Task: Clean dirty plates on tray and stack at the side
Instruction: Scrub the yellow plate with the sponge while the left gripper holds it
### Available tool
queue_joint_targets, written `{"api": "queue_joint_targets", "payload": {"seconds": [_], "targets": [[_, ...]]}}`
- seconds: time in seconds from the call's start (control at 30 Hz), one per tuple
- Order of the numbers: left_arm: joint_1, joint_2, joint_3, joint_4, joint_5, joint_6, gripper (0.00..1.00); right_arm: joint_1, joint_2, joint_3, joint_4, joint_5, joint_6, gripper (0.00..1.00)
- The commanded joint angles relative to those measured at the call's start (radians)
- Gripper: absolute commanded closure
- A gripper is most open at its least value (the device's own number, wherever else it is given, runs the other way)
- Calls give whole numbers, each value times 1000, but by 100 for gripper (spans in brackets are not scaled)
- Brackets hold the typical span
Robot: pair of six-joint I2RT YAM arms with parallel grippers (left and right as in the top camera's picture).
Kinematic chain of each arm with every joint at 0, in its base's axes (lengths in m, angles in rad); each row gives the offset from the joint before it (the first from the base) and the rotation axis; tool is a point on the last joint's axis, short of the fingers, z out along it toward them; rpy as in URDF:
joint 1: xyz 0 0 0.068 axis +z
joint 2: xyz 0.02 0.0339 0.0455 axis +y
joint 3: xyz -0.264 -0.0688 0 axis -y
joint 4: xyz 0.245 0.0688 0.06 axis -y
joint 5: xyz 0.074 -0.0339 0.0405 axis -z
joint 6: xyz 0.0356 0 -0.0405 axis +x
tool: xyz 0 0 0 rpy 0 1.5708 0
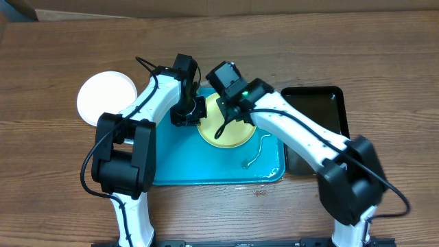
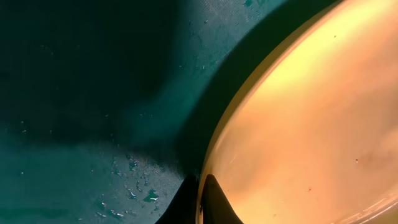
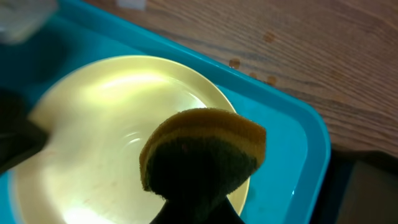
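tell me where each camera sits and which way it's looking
Overhead: fixed above the table, looking straight down on the turquoise tray, yellow plate, white plate and black tray; the left arm and right arm show.
Left wrist: low over the tray floor, facing the yellow plate's rim; only the left pincer shows, its tips pinching that rim.
Right wrist: above the yellow plate, looking down; the right pincer holds a sponge.
Shared: all three see the yellow plate on the turquoise tray.

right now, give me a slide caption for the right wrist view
Right hand holds a yellow sponge over the pale yellow plate in the turquoise tray.
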Motion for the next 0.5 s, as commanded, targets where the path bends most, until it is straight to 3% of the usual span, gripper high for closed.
{"api": "queue_joint_targets", "payload": {"seconds": [0.0,0.27,0.37,0.47], "targets": [[-8,17,-3,0,-6,10,96,-6,63,19,28,85,-18,96],[-8,17,-3,-1,-6,31,96,-8,116,18,84,101,-18,96],[-8,17,-3,-4,-6,31,96,-10,116,12,84,101,-18,83],[-8,17,-3,-4,-6,31,96,-18,116,3,83,101,-18,81]]}}
